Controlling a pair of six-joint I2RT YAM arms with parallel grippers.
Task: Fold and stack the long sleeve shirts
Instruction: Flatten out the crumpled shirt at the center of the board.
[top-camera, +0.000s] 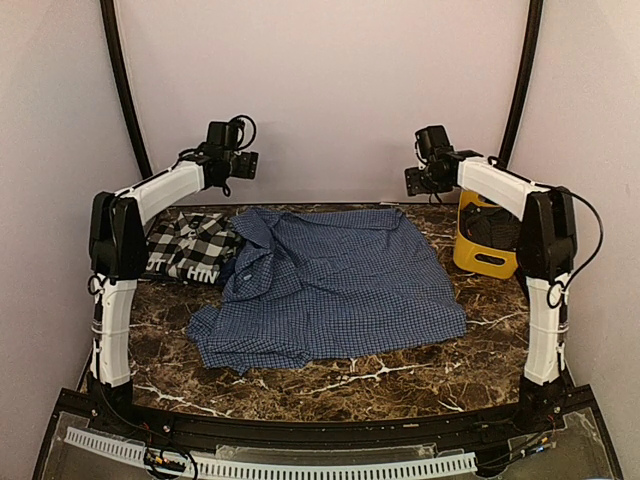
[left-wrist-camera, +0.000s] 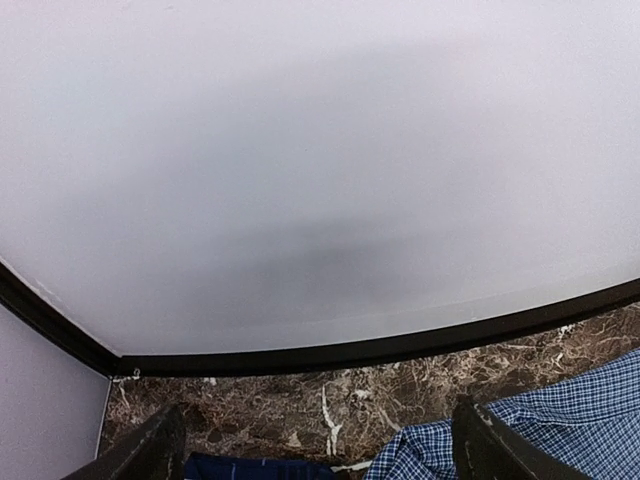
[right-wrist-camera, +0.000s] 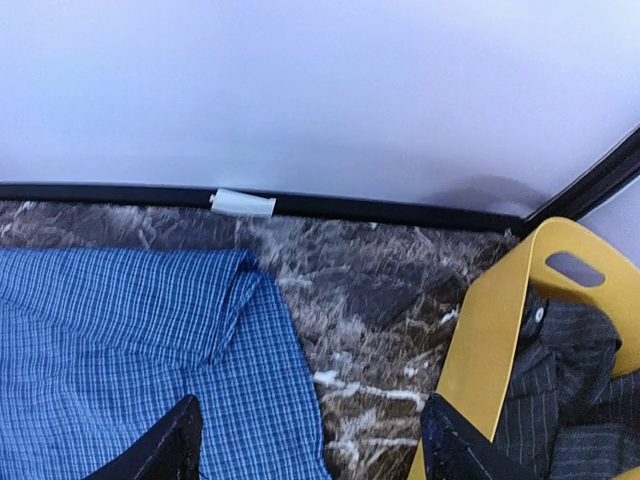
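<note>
Blue shirt (top-camera: 330, 285) lies spread; left end effector (top-camera: 243, 165) and right end effector (top-camera: 418, 180) hang above its far edge, jaws apart.

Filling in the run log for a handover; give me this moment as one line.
blue shirt spread unfolded, centre | plaid shirt folded, back left | both jaws open, empty, raised
</note>
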